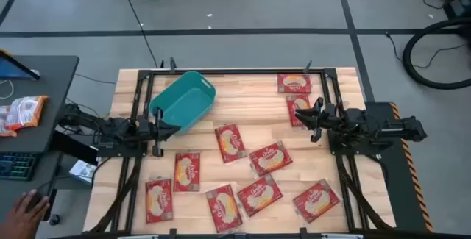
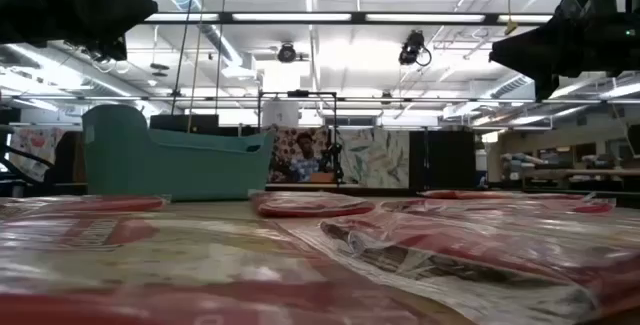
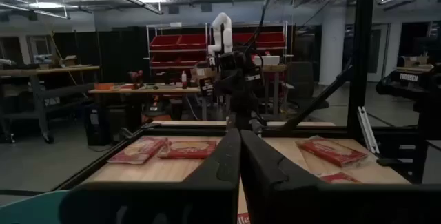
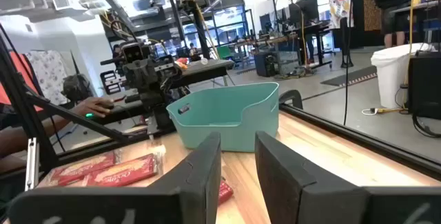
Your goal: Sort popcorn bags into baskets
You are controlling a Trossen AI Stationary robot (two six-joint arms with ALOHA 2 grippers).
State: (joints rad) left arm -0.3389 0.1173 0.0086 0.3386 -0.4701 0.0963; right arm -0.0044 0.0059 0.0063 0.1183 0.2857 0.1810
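Several red popcorn bags with cream oval labels lie flat across the wooden table, among them one in the middle (image 1: 229, 142), one at the near edge (image 1: 224, 207) and one at the far right corner (image 1: 294, 83). The teal basket (image 1: 182, 101) stands on its base at the far left and also shows in the low view (image 2: 170, 160) and right wrist view (image 4: 224, 117). My left gripper (image 1: 175, 128) hovers shut just near of the basket. My right gripper (image 1: 302, 116) hovers open at the right, above a bag (image 1: 298, 106). Both are raised above the table.
A black frame rail (image 1: 235, 71) runs around the table's edges. Left of the table stands a dark desk (image 1: 44, 84) with a snack packet and a keyboard, and a person's hand (image 1: 26, 213) rests near its corner. Bare wood lies between basket and far-right bags.
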